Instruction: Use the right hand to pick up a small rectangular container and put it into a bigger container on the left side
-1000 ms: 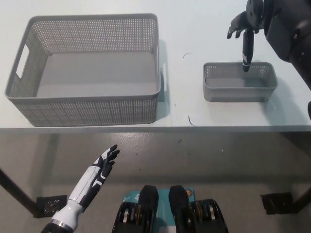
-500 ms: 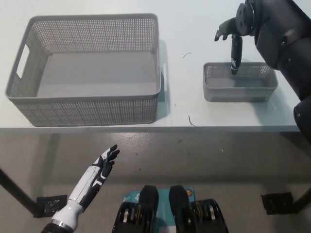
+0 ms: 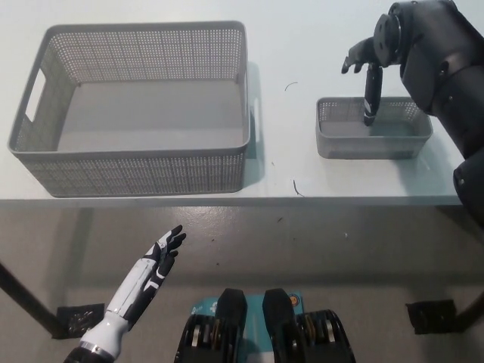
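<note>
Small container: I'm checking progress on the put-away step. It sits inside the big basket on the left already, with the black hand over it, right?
Not quite. The small container is not inside the big basket; the head view shows it on the table, right of the basket and apart from it. The right hand is over it, its thumb pointing down but not yet inside. The left hand is held still in front of the table.
</note>
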### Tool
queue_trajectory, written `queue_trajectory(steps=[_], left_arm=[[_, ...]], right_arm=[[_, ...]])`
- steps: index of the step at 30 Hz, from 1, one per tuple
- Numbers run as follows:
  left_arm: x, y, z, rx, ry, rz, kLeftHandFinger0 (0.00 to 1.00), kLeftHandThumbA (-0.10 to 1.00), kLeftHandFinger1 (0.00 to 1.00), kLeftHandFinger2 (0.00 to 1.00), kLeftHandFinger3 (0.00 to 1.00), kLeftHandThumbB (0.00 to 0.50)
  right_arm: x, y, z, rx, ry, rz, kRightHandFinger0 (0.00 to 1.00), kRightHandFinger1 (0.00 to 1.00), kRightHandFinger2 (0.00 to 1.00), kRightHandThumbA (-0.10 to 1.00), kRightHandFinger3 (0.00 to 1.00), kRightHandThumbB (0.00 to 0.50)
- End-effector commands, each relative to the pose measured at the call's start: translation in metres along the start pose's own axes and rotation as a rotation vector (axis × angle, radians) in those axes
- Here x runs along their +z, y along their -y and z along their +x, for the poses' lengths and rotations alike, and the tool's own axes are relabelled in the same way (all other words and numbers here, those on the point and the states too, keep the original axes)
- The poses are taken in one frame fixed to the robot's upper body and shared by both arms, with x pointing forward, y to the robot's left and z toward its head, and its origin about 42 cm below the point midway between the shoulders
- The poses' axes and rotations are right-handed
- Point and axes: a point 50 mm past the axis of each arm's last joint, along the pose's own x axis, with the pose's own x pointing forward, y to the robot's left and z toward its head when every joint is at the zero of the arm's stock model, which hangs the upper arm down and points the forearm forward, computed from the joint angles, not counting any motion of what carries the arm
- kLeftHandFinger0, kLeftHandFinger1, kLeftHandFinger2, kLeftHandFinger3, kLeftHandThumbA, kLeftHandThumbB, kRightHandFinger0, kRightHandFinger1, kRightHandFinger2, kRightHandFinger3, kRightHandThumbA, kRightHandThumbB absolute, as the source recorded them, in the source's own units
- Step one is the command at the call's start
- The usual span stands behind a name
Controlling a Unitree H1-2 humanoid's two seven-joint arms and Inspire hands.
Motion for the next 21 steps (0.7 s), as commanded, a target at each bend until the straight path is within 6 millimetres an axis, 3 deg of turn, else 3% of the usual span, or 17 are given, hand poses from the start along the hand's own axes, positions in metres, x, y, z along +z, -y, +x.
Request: queue_trajectory(steps=[1, 8, 11, 21], left_arm=[[0.013, -0.008, 0.009, 0.002, 0.071, 0.021, 1.00, 1.00, 1.00, 1.00, 1.00, 0.333], [0.014, -0.008, 0.009, 0.002, 0.072, 0.030, 1.00, 1.00, 1.00, 1.00, 1.00, 0.321], [0.014, -0.008, 0.010, 0.001, 0.077, 0.033, 1.00, 1.00, 1.00, 1.00, 1.00, 0.308], [0.014, -0.008, 0.010, 0.002, 0.072, 0.019, 1.00, 1.00, 1.00, 1.00, 1.00, 0.320]], right_arm=[[0.000, 0.017, -0.010, -0.089, -0.005, -0.022, 1.00, 1.00, 1.00, 1.00, 1.00, 0.424], [-0.001, 0.004, 0.000, -0.078, 0.005, -0.041, 1.00, 1.00, 1.00, 1.00, 1.00, 0.429], [0.000, -0.001, 0.002, -0.042, 0.020, -0.026, 1.00, 1.00, 1.00, 1.00, 1.00, 0.401], [0.007, -0.019, 0.014, -0.030, 0.032, -0.019, 1.00, 1.00, 1.00, 1.00, 1.00, 0.414]])
